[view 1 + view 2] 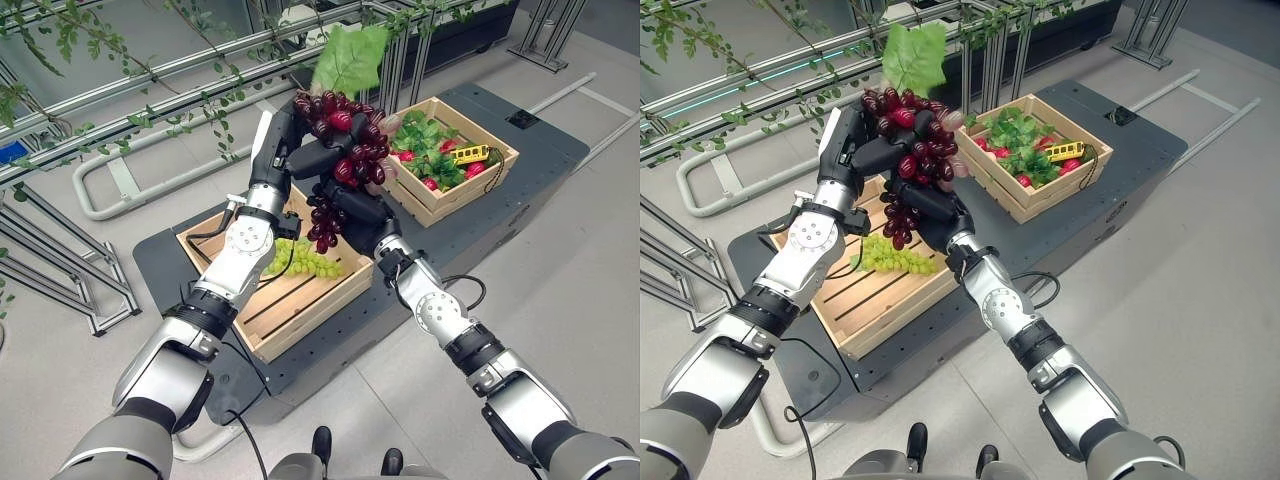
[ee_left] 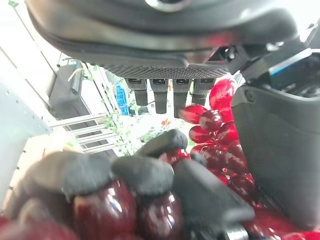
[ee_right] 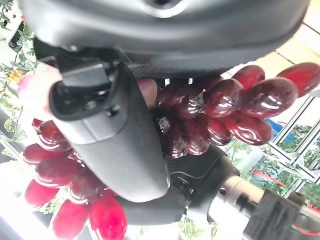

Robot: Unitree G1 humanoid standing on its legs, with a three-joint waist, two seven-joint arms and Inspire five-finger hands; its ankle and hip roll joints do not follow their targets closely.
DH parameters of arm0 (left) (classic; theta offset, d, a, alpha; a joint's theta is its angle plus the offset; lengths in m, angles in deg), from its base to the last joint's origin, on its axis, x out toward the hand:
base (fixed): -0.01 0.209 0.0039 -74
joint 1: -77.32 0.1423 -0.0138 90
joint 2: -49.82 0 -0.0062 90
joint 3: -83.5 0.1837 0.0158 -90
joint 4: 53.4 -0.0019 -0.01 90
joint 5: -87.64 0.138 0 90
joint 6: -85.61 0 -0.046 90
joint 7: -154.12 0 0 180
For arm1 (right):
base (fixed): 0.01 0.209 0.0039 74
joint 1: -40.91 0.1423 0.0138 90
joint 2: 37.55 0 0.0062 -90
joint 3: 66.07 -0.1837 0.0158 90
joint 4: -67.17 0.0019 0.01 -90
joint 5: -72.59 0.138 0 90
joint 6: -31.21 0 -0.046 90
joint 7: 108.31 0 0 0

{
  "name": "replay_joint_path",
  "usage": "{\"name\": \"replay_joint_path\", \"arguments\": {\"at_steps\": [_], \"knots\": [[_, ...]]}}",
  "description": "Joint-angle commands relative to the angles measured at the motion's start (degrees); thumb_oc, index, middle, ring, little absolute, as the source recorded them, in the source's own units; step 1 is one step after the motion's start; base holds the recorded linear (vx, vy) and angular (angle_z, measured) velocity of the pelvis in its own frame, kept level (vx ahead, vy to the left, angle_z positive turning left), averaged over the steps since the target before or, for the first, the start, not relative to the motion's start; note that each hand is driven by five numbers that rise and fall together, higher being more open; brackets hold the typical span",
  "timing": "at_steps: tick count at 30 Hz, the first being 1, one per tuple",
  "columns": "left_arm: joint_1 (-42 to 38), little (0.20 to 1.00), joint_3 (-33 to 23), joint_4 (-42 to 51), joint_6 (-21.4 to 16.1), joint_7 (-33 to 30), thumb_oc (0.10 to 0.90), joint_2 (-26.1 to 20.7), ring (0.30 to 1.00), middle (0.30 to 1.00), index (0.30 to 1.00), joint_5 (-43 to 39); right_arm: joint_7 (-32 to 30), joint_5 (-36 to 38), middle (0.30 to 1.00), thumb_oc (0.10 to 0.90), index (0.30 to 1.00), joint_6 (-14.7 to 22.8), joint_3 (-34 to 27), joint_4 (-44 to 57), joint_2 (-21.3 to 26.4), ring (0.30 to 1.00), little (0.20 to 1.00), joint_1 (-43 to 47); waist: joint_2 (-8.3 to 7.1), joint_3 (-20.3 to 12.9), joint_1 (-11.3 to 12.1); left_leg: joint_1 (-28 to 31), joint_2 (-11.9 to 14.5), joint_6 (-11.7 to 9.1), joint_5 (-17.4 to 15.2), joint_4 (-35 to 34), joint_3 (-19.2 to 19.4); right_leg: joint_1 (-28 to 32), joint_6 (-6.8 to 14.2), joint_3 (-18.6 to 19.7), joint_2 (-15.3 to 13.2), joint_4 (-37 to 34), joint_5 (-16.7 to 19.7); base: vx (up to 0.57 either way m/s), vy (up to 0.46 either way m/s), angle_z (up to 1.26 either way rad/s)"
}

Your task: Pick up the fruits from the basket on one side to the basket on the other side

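Red grapes (image 1: 345, 140), a large dark bunch with a green leaf (image 1: 350, 55) at its top, are held in the air between both hands, above the gap between the two wooden crates. The left hand (image 1: 283, 140) is letting go of the upper part of the bunch, its fingers opening away from the berries as seen in its wrist view, and the right hand (image 1: 352, 205) is clasped round the lower part from beneath, its thumb pressed across the fruit. The bunch's long axis runs nearly upright, leaf end up, with a short tail of berries hanging below the right hand. A bunch of green grapes (image 1: 305, 260) lies in the near crate (image 1: 300, 310), under the left forearm. The far crate (image 1: 500, 150), already holding greenery and small red fruit, lies beyond the right hand and to its outer side. It is judged that the right hand, being nearer that crate, is better placed to carry the bunch across.
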Motion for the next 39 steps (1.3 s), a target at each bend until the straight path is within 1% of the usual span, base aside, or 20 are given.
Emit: {"name": "replay_joint_path", "arguments": {"at_steps": [1, 2, 4, 5, 8, 10, 15, 19, 22, 25, 26, 29, 31, 32, 33, 34, 35, 37, 38, 39], "knots": [[-1.0, 0.9, -3.5, -11.1, -1.5, -0.4, 0.8, 0.9, 0.9, 0.9, 0.9, 1.5, 5.6, -0.5, 0.3, 0.4, 0.3, 10.6, -9.8, 5.6, -2.7, 0.3, 0.3, 2.7, -0.11, -13.9, -0.3, 0.8, -0.5, -1.0, -6.1, 0.0, -0.6, -0.9, -2.2, 1.0, -0.6, 0.1, -0.2, 0.0, 0.0, 0.0], [-1.1, 0.9, -3.4, -11.2, -1.5, -0.3, 0.8, 1.0, 0.9, 0.9, 0.9, 1.6, 5.5, -0.8, 0.3, 0.4, 0.3, 10.7, -9.9, 5.5, -2.6, 0.3, 0.3, 2.9, -0.12, -13.9, -0.3, 0.8, -0.5, -1.0, -6.1, 0.0, -0.6, -0.9, -2.2, 1.0, -0.6, 0.1, -0.2, 0.04, -0.023, -0.01], [-0.8, 0.9, -3.1, -12.2, -0.8, 2.0, 0.8, 1.6, 0.9, 0.9, 0.9, 1.5, 4.0, -4.8, 0.3, 0.4, 0.3, 9.7, -10.5, 4.4, -1.3, 0.3, 0.3, 5.4, -0.26, -14.1, -0.4, 1.1, -0.5, -1.1, -6.3, 0.0, -0.5, -0.7, -2.2, 1.2, -0.5, 0.1, -0.3, 0.04, -0.016, -0.01], [-0.9, 0.9, -3.1, -12.3, -0.7, 2.3, 0.8, 1.6, 0.9, 0.9, 0.9, 1.4, 3.8, -5.3, 0.3, 0.4, 0.3, 9.5, -10.5, 4.3, -1.1, 0.3, 0.3, 5.7, -0.28, -14.1, -0.4, 1.1, -0.4, -1.1, -6.3, 0.0, -0.5, -0.7, -2.2, 1.2, -0.5, 0.1, -0.3, 0.0, 0.0, 0.0], [-0.2, 0.9, -3.5, -14.0, -0.2, 3.4, 0.8, 2.1, 0.9, 0.9, 0.9, 0.4, 3.6, -6.8, 0.3, 0.4, 0.3, 7.6, -11.4, 0.5, 1.8, 0.3, 0.3, 9.0, -0.5, -14.4, -0.2, 1.4, -0.4, -1.2, -6.5, 0.0, -0.5, -0.6, -2.2, 1.2, -0.4, 0.1, -0.3, 0.01, -0.004, 0.0], [0.9, 0.9, -4.2, -15.3, -0.6, 3.4, 0.8, 2.2, 0.9, 0.9, 0.9, 0.3, 3.8, -6.9, 0.3, 0.4, 0.3, 6.8, -11.7, -2.3, 3.3, 0.3, 0.3, 10.6, -0.69, -14.7, -0.2, 1.6, -0.3, -1.2, -6.7, 0.0, -0.5, -0.4, -2.3, 1.4, -0.3, 0.1, -0.4, 0.04, -0.001, -0.03], [3.6, 0.9, -5.4, -15.8, -1.2, 2.6, 0.8, 2.1, 0.9, 0.9, 0.9, 2.3, 4.2, -5.2, 0.3, 0.4, 0.3, 7.4, -12.8, -2.7, 4.4, 0.3, 0.3, 10.5, -1.09, -15.0, -0.2, 2.0, -0.1, -1.2, -6.9, 0.0, -0.3, -0.1, -2.4, 1.9, -0.1, 0.1, -0.4, 0.02, -0.003, -0.05], [4.6, 0.9, -5.8, -15.5, -1.6, 1.9, 0.8, 2.1, 0.9, 0.9, 0.9, 2.8, 3.3, -7.0, 0.3, 0.4, 0.3, 7.6, -13.2, -2.3, 4.6, 0.3, 0.3, 9.3, -1.26, -15.0, -0.3, 2.1, 0.0, -1.1, -6.9, 0.0, 0.0, -0.1, -2.4, 2.2, 0.0, 0.1, -0.3, 0.01, -0.007, -0.03], [5.9, 0.9, -6.5, -14.5, -2.6, 0.6, 0.8, 1.6, 0.9, 0.9, 0.9, 2.5, 3.0, -9.3, 0.3, 0.4, 0.3, 8.1, -13.3, -1.8, 5.1, 0.3, 0.3, 7.4, -1.39, -14.9, -0.5, 2.1, 0.1, -1.1, -6.9, 0.0, 0.3, -0.2, -2.4, 2.5, 0.1, 0.1, -0.2, 0.0, 0.0, 0.0], [7.6, 0.9, -7.7, -13.3, -4.1, -0.3, 0.8, 1.0, 0.9, 0.9, 0.9, 1.2, 3.0, -8.8, 0.3, 0.4, 0.3, 8.6, -14.1, -0.2, 5.7, 0.3, 0.3, 5.1, -1.47, -14.7, -0.7, 2.1, 0.3, -1.1, -6.8, 0.0, 0.7, -0.4, -2.4, 2.8, 0.1, 0.1, -0.1, -0.02, -0.01, -0.08], [8.9, 0.9, -8.7, -12.5, -5.7, -0.2, 0.8, 1.0, 0.9, 0.9, 0.9, 0.2, 3.1, -8.3, 0.3, 0.4, 0.3, 9.1, -14.9, 0.8, 5.6, 0.3, 0.3, 3.6, -1.58, -14.5, -0.9, 2.1, 0.3, -1.1, -6.9, 0.0, 0.8, -0.5, -2.4, 3.0, 0.2, 0.1, 0.0, -0.03, -0.017, -0.09], [11.5, 0.9, -9.6, -10.6, -7.3, -0.5, 0.8, 1.8, 0.9, 0.9, 0.9, -0.4, 3.2, -9.3, 0.3, 0.4, 0.3, 10.0, -15.9, 2.9, 5.1, 0.3, 0.3, 0.6, -1.72, -14.3, -1.1, 2.1, 0.5, -1.0, -6.9, 0.0, 1.2, -0.7, -2.4, 3.5, 0.3, 0.1, 0.1, -0.03, -0.014, -0.08], [13.0, 0.9, -10.1, -9.7, -7.4, -0.3, 0.8, 2.2, 0.9, 0.9, 0.9, -0.6, 2.6, -11.2, 0.3, 0.4, 0.3, 10.3, -16.5, 3.8, 4.9, 0.3, 0.3, -0.9, -1.75, -14.2, -1.2, 2.0, 0.5, -0.9, -6.9, 0.0, 1.4, -0.8, -2.4, 3.7, 0.3, 0.1, 0.2, -0.01, -0.001, -0.02], [15.9, 0.9, -10.7, -8.2, -7.8, -0.2, 0.8, 3.0, 0.9, 0.9, 0.9, 0.0, 1.7, -14.3, 0.3, 0.4, 0.3, 11.0, -16.7, 5.7, 4.9, 0.3, 0.3, -3.6, -1.81, -14.0, -1.4, 2.0, 0.6, -0.8, -6.9, 0.0, 1.7, -1.0, -2.4, 4.1, 0.4, 0.1, 0.4, -0.02, -0.002, -0.05], [16.2, 0.9, -10.7, -8.1, -7.7, -0.2, 0.8, 3.1, 0.9, 0.9, 0.9, 0.0, 1.5, -14.5, 0.3, 0.4, 0.3, 11.0, -16.7, 5.9, 4.9, 0.3, 0.3, -3.9, -1.8, -14.0, -1.4, 2.0, 0.6, -0.8, -6.9, 0.0, 1.7, -1.0, -2.4, 4.2, 0.4, 0.1, 0.4, -0.02, -0.004, -0.08], [19.1, 0.9, -10.9, -6.5, -8.5, 1.1, 0.8, 4.0, 0.9, 0.9, 0.9, 0.1, 0.6, -16.2, 0.3, 0.4, 0.3, 11.7, -17.3, 7.7, 4.9, 0.3, 0.3, -6.7, -1.87, -13.9, -1.7, 2.0, 0.7, -0.7, -6.9, 0.0, 2.1, -1.3, -2.4, 4.7, 0.5, 0.1, 0.5, -0.02, -0.006, -0.1], [20.7, 0.9, -11.2, -5.5, -8.9, 1.7, 0.8, 4.4, 0.9, 0.9, 0.9, 0.7, 1.1, -16.5, 0.3, 0.4, 0.3, 11.8, -18.1, 8.7, 5.1, 0.3, 0.3, -8.5, -1.9, -13.8, -1.9, 1.9, 0.8, -0.7, -6.9, 0.0, 2.3, -1.5, -2.4, 4.9, 0.5, 0.1, 0.5, -0.02, -0.008, -0.15], [23.6, 0.9, -11.6, -3.4, -8.6, 2.6, 0.8, 5.1, 0.9, 0.9, 0.9, 0.7, 1.3, -17.7, 0.3, 0.4, 0.3, 11.9, -19.3, 10.5, 5.2, 0.3, 0.3, -11.8, -1.93, -13.6, -2.2, 2.0, 0.9, -0.6, -6.9, 0.0, 2.6, -1.7, -2.4, 5.4, 0.6, 0.1, 0.7, -0.01, -0.005, -0.22], [26.7, 0.9, -12.1, -1.8, -8.3, 2.8, 0.8, 6.4, 0.9, 0.9, 0.9, 0.9, 1.3, -20.3, 0.3, 0.4, 0.3, 12.3, -20.2, 12.1, 4.7, 0.3, 0.3, -15.3, -1.96, -13.2, -2.5, 2.1, 1.0, -0.5, -7.0, 0.0, 3.1, -1.8, -2.4, 6.1, 0.7, 0.1, 0.8, -0.01, -0.001, -0.22], [27.1, 0.9, -12.2, -1.6, -8.1, 2.9, 0.8, 6.6, 0.9, 0.9, 0.9, 0.5, 0.9, -20.8, 0.3, 0.4, 0.3, 12.3, -20.3, 12.4, 4.6, 0.3, 0.3, -15.7, -1.96, -13.2, -2.6, 2.1, 1.1, -0.4, -7.0, 0.0, 3.2, -1.8, -2.4, 6.1, 0.8, 0.1, 0.8, -0.01, 0.001, -0.25]]}}
